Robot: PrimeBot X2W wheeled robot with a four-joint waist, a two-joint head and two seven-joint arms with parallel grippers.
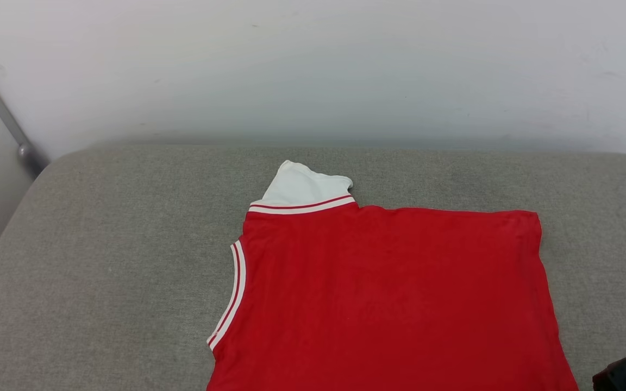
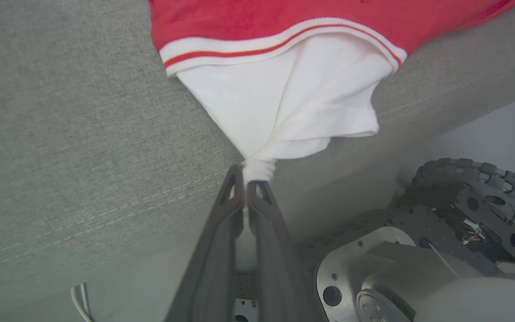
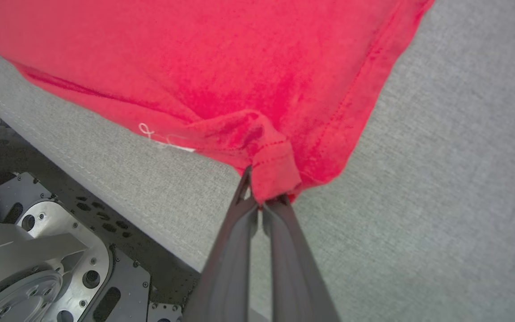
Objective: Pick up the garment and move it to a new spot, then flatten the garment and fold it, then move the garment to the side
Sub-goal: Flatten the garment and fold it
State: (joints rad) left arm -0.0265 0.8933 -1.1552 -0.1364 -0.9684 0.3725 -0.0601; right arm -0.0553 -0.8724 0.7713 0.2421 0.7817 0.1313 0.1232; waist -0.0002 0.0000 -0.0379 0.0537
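The shirt point(image 1: 389, 293) lies spread on the grey cushion point(image 1: 101, 260), reaching its front edge. The left tool point(image 2: 245, 176) is clamped on the white sleeve point(image 2: 284, 103). The right tool point(image 3: 262, 199) is clamped on the red hem corner point(image 3: 275, 174).

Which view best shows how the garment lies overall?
Head view: the garment spreads flat across the grey cushion. Left wrist view shows a white sleeve pinched in the left gripper; right wrist view, a red hem corner in the right gripper.
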